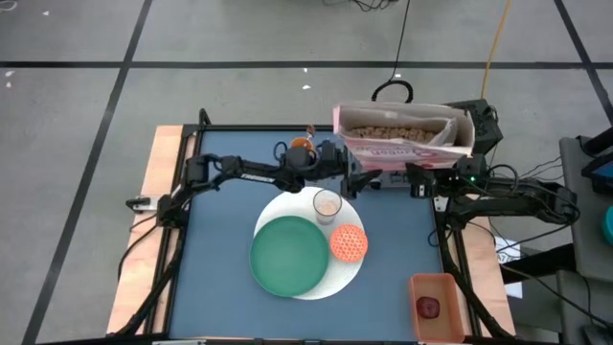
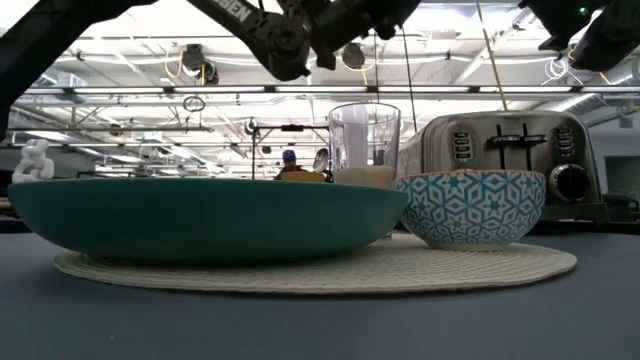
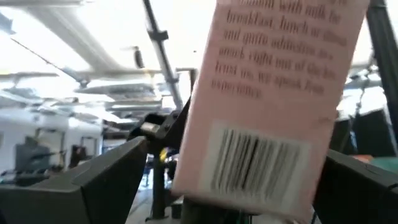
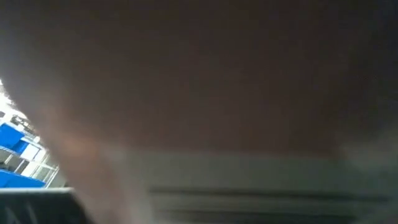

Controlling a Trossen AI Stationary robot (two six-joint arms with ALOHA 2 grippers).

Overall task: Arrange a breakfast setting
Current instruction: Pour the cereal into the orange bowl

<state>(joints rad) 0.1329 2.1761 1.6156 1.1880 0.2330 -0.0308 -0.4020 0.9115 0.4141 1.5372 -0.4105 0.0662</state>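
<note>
A pink cereal box is up at the table's far side, its open top showing cereal. My left gripper is open at its lower end. My right gripper is shut on the box; its wrist view is filled by a blurred surface. A white round disc lies mid-table. It bears a green plate, a milky glass and a patterned bowl. A dark red fruit lies in a tray. The bagel is out of view. My left gripper has the cereal box's lower end, by the barcode, between its two open fingers, which lie across the box's width. The fingers come from the table's left. The box is lifted and tilted, its open top up.
A silver four-slot toaster stands at the far side, below the box. An orange tray sits at the table's near right corner. There is bare table to the left of the disc.
</note>
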